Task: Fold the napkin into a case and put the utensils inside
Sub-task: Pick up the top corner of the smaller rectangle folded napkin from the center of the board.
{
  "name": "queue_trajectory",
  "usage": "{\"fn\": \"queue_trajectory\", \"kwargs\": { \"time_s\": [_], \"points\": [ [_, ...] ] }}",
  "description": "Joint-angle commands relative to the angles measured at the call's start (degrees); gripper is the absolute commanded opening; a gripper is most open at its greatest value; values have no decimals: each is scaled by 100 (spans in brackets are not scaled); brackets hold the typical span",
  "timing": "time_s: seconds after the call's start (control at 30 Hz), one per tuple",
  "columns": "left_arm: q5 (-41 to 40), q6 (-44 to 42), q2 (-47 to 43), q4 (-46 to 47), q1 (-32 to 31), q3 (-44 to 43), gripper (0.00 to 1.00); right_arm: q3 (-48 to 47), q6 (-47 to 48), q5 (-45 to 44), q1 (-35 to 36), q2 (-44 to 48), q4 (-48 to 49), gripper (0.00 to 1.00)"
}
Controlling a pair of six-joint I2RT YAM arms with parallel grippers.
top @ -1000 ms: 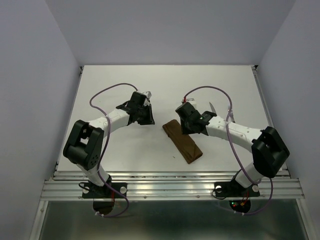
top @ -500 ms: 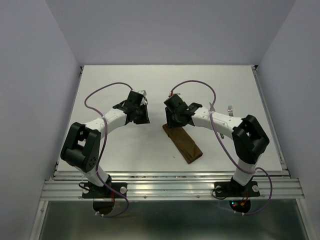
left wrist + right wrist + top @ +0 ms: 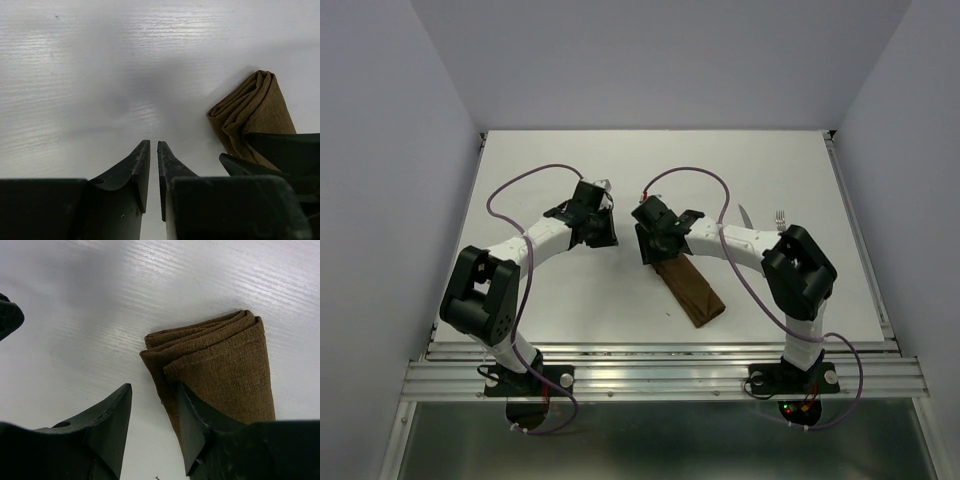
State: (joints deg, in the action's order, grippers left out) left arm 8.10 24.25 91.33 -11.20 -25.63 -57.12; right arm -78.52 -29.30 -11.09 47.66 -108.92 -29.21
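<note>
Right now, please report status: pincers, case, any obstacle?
Left pincer nearly shut, empty. Right pincer open at case mouth, one finger on cloth. Knife, fork still outside. No obstacle.

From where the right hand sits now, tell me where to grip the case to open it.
Pinch only the top layer at the case's layered far end, coming from above. The stacked edges fan apart there. The right hand already straddles that corner, one finger on the cloth.

A white table carries the folded brown case, knife and fork.
</note>
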Motion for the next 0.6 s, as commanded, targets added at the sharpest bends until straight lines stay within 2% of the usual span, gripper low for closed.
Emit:
{"fn": "queue_trajectory", "kwargs": {
  "time_s": [0.0,0.1,0.43,0.57],
  "points": [
    [-10,-43,-221,-31,31,8,24,-339,135,-218,77,-138,82,44],
    [16,-34,-221,-22,31,-1,24,-401,153,-393,77,-225,21,37],
    [95,-17,-212,21,31,26,24,-568,223,-921,182,-393,-217,36],
    [104,-17,-212,30,31,26,24,-629,249,-1061,235,-480,-260,31]
  ]
}}
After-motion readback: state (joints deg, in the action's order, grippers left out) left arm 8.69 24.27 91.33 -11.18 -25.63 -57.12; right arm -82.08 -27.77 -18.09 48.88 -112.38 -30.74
